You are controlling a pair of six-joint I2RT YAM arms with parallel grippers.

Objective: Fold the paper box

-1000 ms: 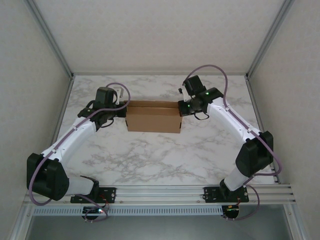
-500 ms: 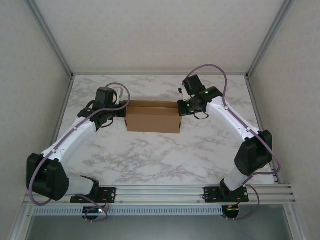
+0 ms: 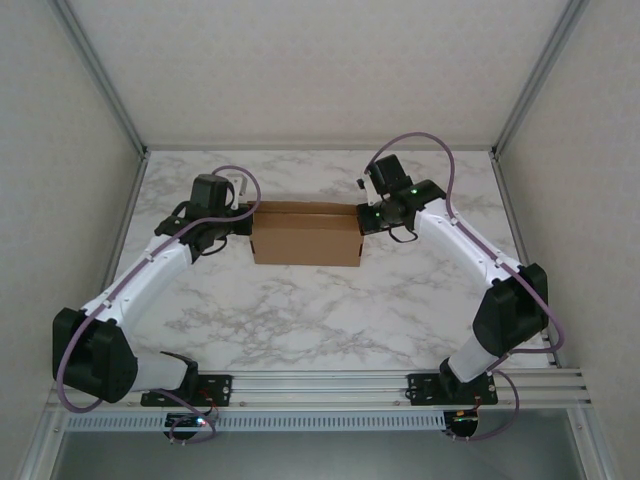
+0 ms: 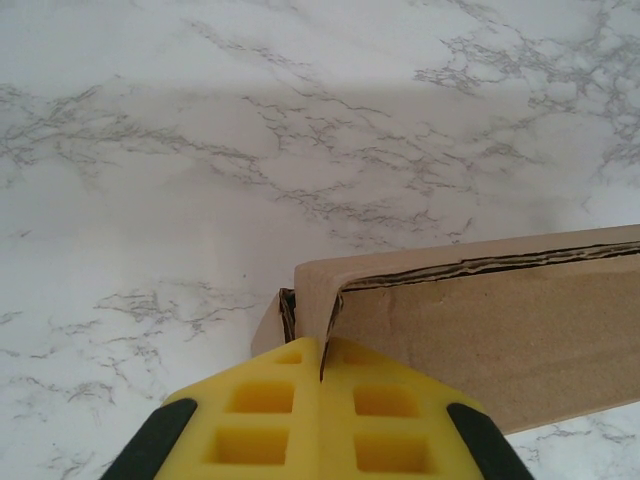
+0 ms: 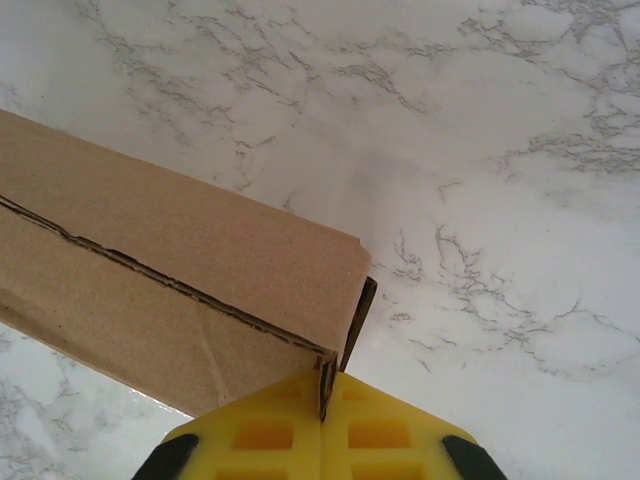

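One broad marble tabletop [image 3: 300, 320] carries everything, walled at the back and on both sides, with a metal rail [image 3: 320, 385] along its near edge where the two arm bases are bolted. The paper box [image 3: 307, 238], folded up into a shallow brown rectangular shape, is held up above the far middle of the tabletop with its long side running left to right, directly between the two arms. A strip of bare marble separates it from the back wall, a much wider stretch lies open between it and the rail, and both side walls are well apart from it. The box's panels are closed up, with thin dark seams along the top edge, so what is inside cannot be seen. The left tool [image 4: 321, 350] meets the box at its left end; its yellow fingers [image 4: 270, 400] are pressed together on a thin cardboard edge at that corner. The right tool [image 5: 325, 385] meets the right end in the same way, its pads closed on the cardboard wall at that corner.
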